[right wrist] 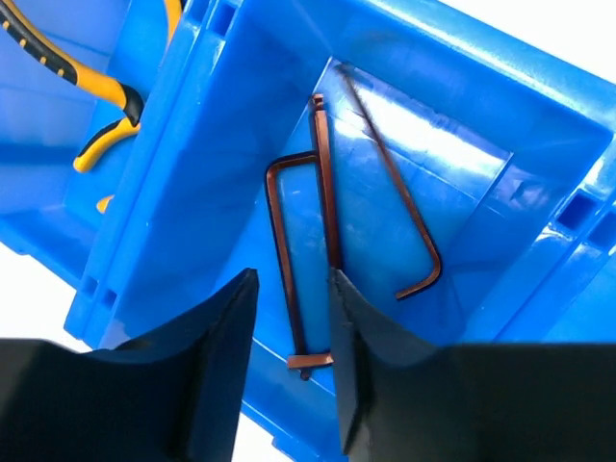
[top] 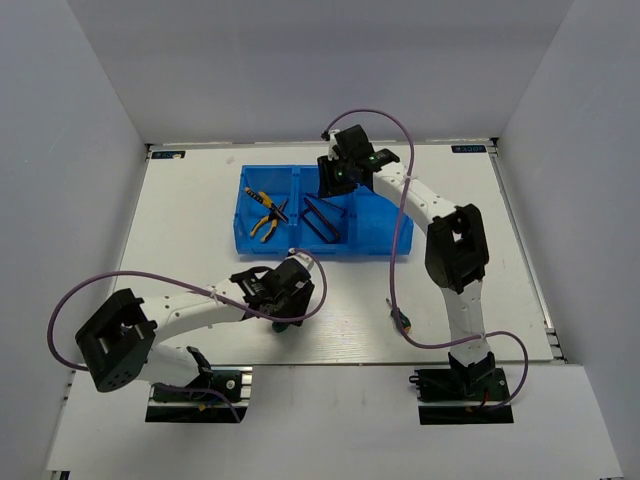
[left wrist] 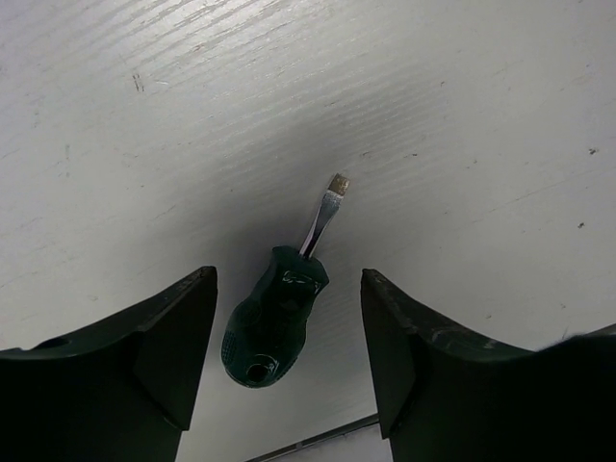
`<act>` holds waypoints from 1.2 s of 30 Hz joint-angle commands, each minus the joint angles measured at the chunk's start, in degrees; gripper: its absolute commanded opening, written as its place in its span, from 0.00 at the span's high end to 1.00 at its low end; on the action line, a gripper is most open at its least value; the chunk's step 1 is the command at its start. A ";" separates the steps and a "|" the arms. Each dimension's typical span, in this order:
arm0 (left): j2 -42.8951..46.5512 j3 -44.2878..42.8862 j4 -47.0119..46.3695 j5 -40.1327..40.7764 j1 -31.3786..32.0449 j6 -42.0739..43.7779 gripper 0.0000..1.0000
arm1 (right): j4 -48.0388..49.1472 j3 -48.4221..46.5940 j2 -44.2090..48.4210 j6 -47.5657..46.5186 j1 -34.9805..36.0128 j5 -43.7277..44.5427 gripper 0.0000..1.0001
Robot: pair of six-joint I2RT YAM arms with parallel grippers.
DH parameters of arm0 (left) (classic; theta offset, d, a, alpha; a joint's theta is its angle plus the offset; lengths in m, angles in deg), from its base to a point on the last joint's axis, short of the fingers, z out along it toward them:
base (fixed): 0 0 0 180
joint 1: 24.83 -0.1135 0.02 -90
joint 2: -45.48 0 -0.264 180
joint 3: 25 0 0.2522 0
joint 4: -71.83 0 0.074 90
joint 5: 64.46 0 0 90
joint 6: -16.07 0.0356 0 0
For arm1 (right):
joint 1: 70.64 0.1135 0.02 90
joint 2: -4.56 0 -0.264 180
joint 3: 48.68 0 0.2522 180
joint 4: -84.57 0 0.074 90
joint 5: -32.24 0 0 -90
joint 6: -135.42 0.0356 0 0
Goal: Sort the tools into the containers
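**Left pincer spread over a screwdriver; right pincer parted above the hex keys**

Nearest the arm bases, the left pincer [left wrist: 289, 276] hangs low over the white counter [left wrist: 192, 115] with its jaws spread wide and nothing in them. One green-handled screwdriver [left wrist: 274, 322] lies flat on the counter in the gap. Its handle sits between the two fingers and clear of both, and its flat blade tip points away from the wrist. From above, the pincer covers this screwdriver almost entirely. A second screwdriver lies on the counter to the right.

Just beyond it stands the blue bin [top: 240, 215], divided into three compartments side by side. The left compartment holds two pairs of yellow-and-black pliers [top: 262, 197], lying close together. The middle compartment holds three dark L-shaped hex keys [right wrist: 281, 250], all resting on its floor.

At the far end of the middle compartment, the right pincer [right wrist: 294, 279] hovers over the keys. Its jaws are released to a narrow gap and grasp nothing. One key's long shaft runs down behind the pincer's right finger [right wrist: 385, 385], so its lower end is cut off and contact there cannot be judged. The right arm [top: 425, 205] crosses over the bin's right compartment, and its contents are hard to make out.
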 commanded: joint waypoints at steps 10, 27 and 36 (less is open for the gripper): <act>-0.30 1.51 -1.39 -2.04 0.45 1.31 0.35 | -4.63 15.35 20.57 -7.66 -1.29 -8.15 0.60; -5.85 -3.22 3.87 -3.09 0.45 3.68 0.93 | -10.34 64.51 62.67 -23.48 -4.28 -8.08 0.20; -10.31 -32.48 7.31 0.24 -0.69 8.70 0.99 | -11.22 69.60 60.75 -24.89 -4.19 -2.36 0.17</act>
